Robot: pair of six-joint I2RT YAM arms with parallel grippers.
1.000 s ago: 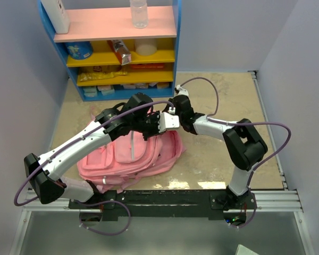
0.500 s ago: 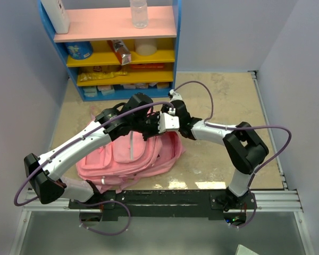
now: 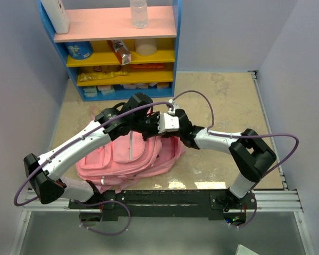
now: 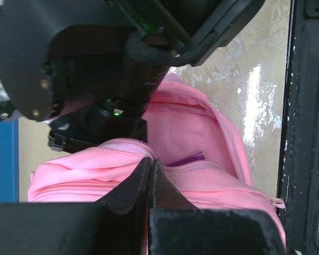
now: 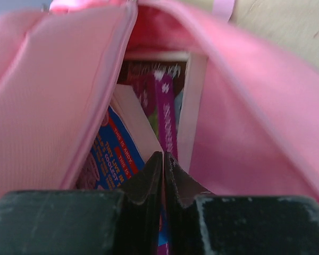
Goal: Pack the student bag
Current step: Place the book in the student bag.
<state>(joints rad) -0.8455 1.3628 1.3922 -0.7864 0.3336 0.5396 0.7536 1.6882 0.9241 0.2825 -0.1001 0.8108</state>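
Gaping student bag (image 3: 122, 159), pink — books (image 5: 119, 151) inside

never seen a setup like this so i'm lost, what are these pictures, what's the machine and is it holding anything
It is two robot arms bolted at the near edge of a table, each ending in a two-finger gripper. The overhead picture looks down from above: the left arm and right arm both reach to one end of a pink student bag lying on the table, with a blue shelf unit behind. The other two come from cameras on the wrists. The left wrist view shows the left gripper shut at the bag's zip edge; whether it pinches fabric is unclear. The right wrist view looks into the open bag, where the right gripper is shut just before some books. It is not holding one.
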